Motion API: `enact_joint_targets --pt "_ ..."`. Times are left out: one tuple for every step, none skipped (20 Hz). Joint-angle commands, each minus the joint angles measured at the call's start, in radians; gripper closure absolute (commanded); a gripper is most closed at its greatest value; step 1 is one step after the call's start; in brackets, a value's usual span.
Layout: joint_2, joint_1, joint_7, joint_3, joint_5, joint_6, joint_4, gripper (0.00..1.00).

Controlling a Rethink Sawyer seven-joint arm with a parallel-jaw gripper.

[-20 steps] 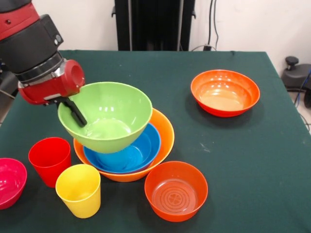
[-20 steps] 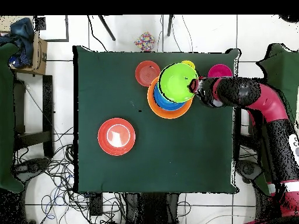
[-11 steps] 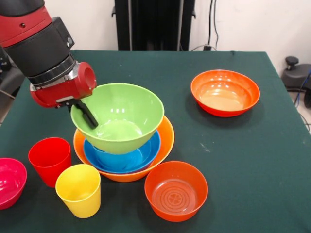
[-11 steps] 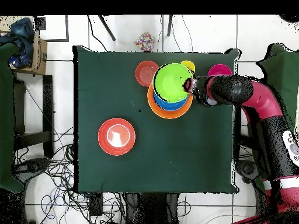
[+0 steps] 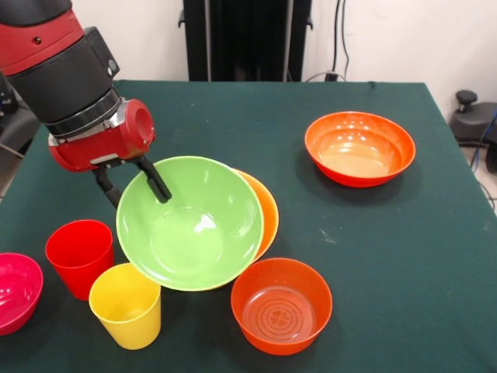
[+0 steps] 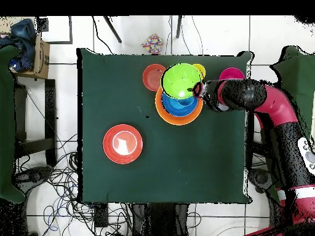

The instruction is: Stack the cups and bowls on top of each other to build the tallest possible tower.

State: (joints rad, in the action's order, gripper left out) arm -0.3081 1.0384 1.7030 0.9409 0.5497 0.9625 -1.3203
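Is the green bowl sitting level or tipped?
Tipped. The green bowl leans toward the camera, showing its whole inside, with the gripper open astride its rim.

No readable text, labels, brands or numbers anywhere in either view

The near-left corner is crowded: the red cup (image 5: 79, 256), yellow cup (image 5: 126, 304) and magenta bowl (image 5: 17, 291) stand close together, with the tilted lime green bowl (image 5: 190, 222) leaning over them and the gripper (image 5: 132, 185) straddling its rim. A red-orange bowl (image 5: 281, 305) sits just beside the pale orange bowl (image 5: 265, 213), leaving little gap. The other red-orange bowl (image 5: 359, 148) stands well apart; the green tablecloth (image 5: 404, 264) around it lies open.
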Motion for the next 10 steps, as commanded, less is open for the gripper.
enact_joint_targets --pt "0.011 -0.042 -0.244 -0.046 0.035 0.045 0.033 0.00" --pt "0.009 -0.045 -0.243 -0.045 0.033 0.051 0.040 0.00" --pt "0.009 -0.046 -0.243 -0.045 0.031 0.053 0.044 0.00" --pt "0.009 -0.048 -0.243 -0.044 0.030 0.056 0.049 0.00" --pt "0.008 -0.049 -0.243 -0.044 0.030 0.057 0.050 0.00" --pt "0.008 -0.048 -0.243 -0.045 0.031 0.056 0.049 0.00" --pt "0.008 -0.048 -0.244 -0.044 0.030 0.056 0.049 0.00" --pt "0.006 -0.047 -0.243 -0.043 0.028 0.057 0.048 0.00" --pt "0.002 -0.044 -0.243 -0.040 0.024 0.060 0.043 0.00" --pt "-0.002 -0.042 -0.242 -0.037 0.020 0.063 0.038 0.00"
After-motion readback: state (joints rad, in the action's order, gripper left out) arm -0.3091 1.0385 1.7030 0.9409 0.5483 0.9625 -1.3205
